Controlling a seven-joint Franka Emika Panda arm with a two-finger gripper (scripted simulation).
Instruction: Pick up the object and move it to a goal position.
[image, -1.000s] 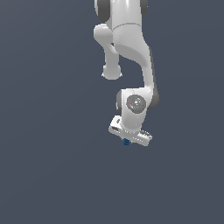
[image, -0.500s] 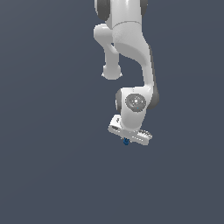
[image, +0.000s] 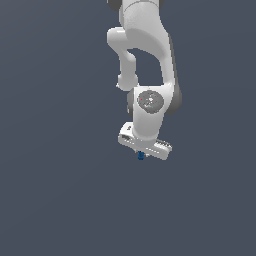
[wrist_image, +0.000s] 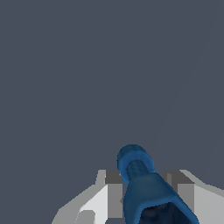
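The arm has visibly moved since the two earlier exterior frames: wrist joint, tool and peg sit higher and slightly further left in the exterior view.

White arm (image: 145, 60) comes down from the top of the exterior view, elbow bent, wrist joint facing the camera, hand pointed down and tilted slightly toward the exterior view's right. Background is flat dark grey everywhere; can't tell whether a counter surface is under it.

Tool (image: 141, 153) hangs below the wrist block. Fingers (wrist_image: 113, 194) are pinching the dark blue peg (wrist_image: 146, 190) from both sides; wrist view shows the grey finger pads flanking it, touching.

Peg runs along the camera axis in the wrist view: wider hollow-looking end nearest the lens, narrower neck, then a ribbed knob (wrist_image: 135, 158) at the far end, sticking out past the fingertips. In the exterior view only a small blue bit (image: 141, 156) shows under the hand, between the fingers, clear of anything else.
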